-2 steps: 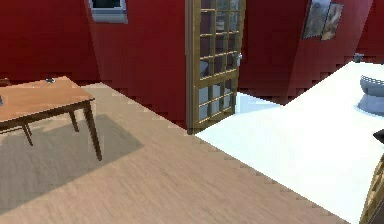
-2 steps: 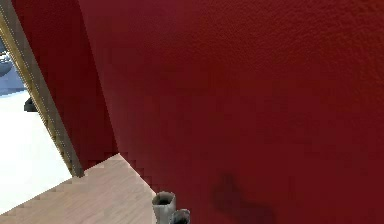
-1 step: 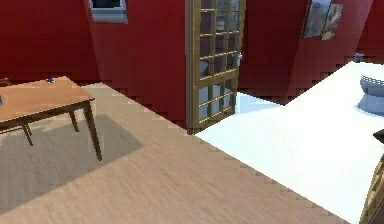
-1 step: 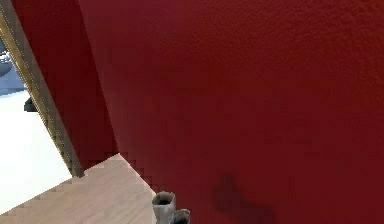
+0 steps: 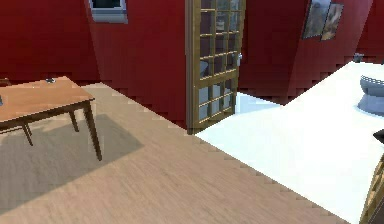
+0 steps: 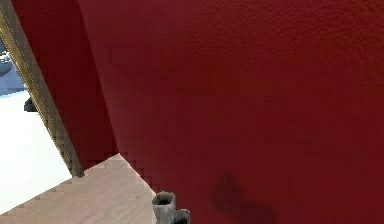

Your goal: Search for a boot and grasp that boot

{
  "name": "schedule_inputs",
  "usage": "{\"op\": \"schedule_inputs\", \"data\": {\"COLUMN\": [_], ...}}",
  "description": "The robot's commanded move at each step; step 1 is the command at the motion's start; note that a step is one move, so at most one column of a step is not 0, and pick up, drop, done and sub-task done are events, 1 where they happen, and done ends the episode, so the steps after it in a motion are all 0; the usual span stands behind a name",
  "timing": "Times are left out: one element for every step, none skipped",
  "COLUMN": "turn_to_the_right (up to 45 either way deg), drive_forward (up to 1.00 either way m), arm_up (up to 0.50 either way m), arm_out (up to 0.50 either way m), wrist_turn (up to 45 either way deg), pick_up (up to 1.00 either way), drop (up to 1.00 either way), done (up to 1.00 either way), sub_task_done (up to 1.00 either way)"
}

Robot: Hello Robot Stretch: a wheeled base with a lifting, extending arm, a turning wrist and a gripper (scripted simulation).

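Note:
Two grey-brown upright tubes [image 6: 170,208], shaped like the tops of boot shafts, stand side by side on the wooden floor at the bottom edge of the arm side view. They are close to the foot of the red wall [image 6: 240,90]. Their lower parts are cut off by the picture's edge.
In the forward view a wooden table [image 5: 45,102] stands at the left on the wood floor. A glass-paned wooden door [image 5: 215,60] stands ajar in the red wall, leading onto a white floor [image 5: 300,130] with a grey toilet [image 5: 368,88]. Pictures [image 5: 322,18] hang beyond. A wooden door frame [image 6: 40,90] leans at the arm side view's left.

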Motion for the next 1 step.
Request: {"op": "schedule_inputs", "data": {"turn_to_the_right": [0.0], "drive_forward": [0.00], "arm_up": [0.00], "arm_out": [0.00], "wrist_turn": [0.0], "pick_up": [1.00], "drop": [0.00], "done": [0.00], "sub_task_done": [0.00]}}
